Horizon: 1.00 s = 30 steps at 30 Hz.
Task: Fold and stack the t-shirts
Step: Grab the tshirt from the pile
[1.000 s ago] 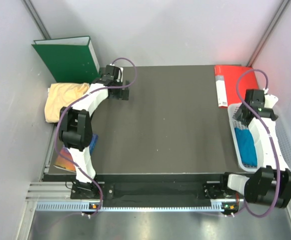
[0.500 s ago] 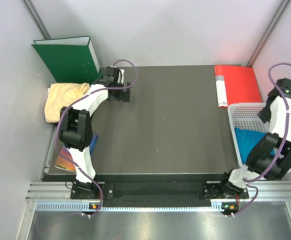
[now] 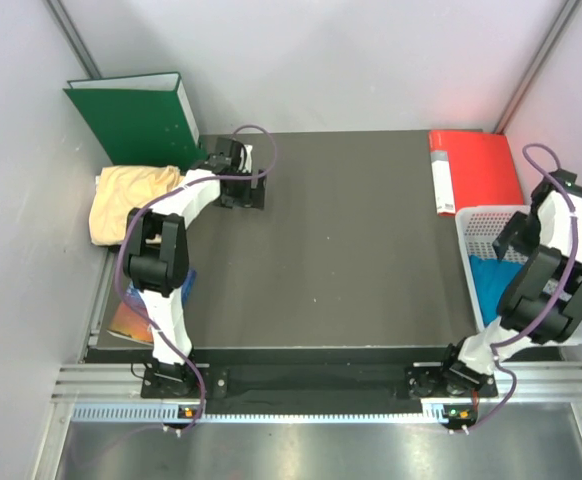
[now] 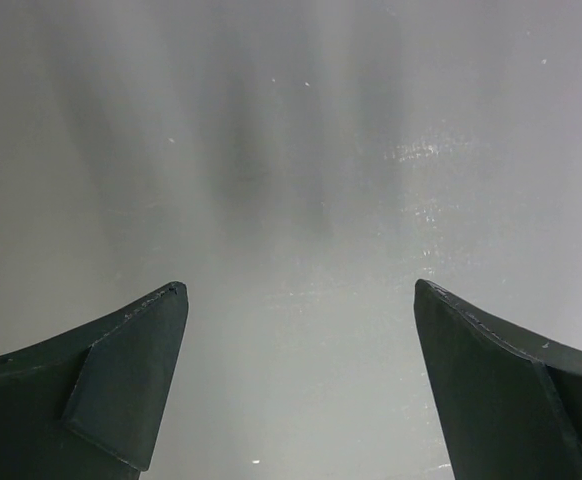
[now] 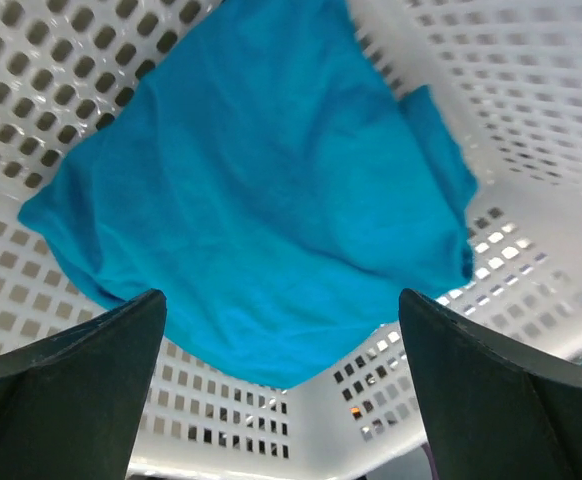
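Wht arms [image 3: 186, 192], blk joints [image 3: 156, 262], purple cables [image 3: 256, 127], dk jaws

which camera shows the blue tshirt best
The right wrist view: the teal t-shirt fills most of the frame, in the white basket. The top view shows only a patch beside the right arm; the left wrist view shows none.

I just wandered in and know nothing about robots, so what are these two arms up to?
Two robot arms are meant to fold and stack two t-shirts, but neither shirt is held. The right gripper hangs open over the teal shirt, lying crumpled in a white basket right of the dark table. The left gripper, also open and empty, is at the table's far left, near the pale yellow shirt folded beside it. The teal shirt is not folded yet.
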### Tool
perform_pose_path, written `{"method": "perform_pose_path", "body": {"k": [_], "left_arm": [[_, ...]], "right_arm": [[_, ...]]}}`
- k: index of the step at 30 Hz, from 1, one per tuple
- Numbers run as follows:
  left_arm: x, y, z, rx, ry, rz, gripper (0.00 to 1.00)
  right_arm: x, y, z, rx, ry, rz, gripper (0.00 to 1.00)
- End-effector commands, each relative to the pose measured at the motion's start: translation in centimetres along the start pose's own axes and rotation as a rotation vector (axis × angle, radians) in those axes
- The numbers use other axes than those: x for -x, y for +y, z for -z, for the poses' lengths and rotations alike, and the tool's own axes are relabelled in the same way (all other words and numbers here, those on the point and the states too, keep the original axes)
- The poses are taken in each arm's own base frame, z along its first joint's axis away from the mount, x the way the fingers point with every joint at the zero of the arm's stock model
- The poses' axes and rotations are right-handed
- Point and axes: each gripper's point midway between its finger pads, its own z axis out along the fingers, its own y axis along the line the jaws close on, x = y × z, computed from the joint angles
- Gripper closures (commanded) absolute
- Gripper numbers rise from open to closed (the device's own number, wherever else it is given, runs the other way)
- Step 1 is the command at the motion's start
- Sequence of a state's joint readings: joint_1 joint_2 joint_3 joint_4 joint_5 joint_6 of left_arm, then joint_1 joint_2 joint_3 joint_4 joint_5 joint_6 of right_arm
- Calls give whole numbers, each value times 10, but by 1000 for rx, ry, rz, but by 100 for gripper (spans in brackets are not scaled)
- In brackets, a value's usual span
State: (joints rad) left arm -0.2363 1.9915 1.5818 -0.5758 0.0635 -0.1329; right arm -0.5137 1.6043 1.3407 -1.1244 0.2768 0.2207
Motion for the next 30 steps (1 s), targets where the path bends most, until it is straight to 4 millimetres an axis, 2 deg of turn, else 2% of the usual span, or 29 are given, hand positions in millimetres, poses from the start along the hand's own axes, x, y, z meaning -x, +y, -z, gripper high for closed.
{"method": "perform_pose_path", "body": {"k": [1,3,7,11,12,13,15,16,20,23,26,27,29,30], "left_arm": [[14,-10,0,-45,-37,7,1],[13,-11,-1,-48,-34,7,1],[11,-11,-1,-49,-29,6,1],[10,-10,-1,-43,-24,3,0],[10,-10,0,-42,-24,2,1],[10,-10,0,-43,-21,2,0],[11,-8,2,-34,-24,-1,1],[11,-8,3,-30,-23,-2,1],[11,-6,5,-18,-24,-5,1],[11,-6,4,-19,-21,-4,0],[14,-9,4,-33,-22,-1,1],[13,-10,3,-41,-20,4,1],[15,-12,4,-50,-21,9,0],[16,-13,4,-55,-24,9,1]], "right_arm": [[-28,16,-28,31,180,68,0],[-33,22,-38,16,222,98,0],[-35,46,-44,-19,238,210,1],[-39,61,-56,-80,258,298,2],[-42,64,-61,-92,277,315,12],[-44,68,-61,-102,276,340,35],[-44,67,-62,-153,265,349,90],[-42,64,-60,-179,252,336,100],[-24,45,-42,-259,129,275,100],[-6,30,-19,-271,16,204,100],[17,13,12,-290,-112,133,100],[31,9,33,-279,-188,94,100],[45,1,58,-285,-277,50,100],[59,-4,84,-264,-359,4,100]]}}
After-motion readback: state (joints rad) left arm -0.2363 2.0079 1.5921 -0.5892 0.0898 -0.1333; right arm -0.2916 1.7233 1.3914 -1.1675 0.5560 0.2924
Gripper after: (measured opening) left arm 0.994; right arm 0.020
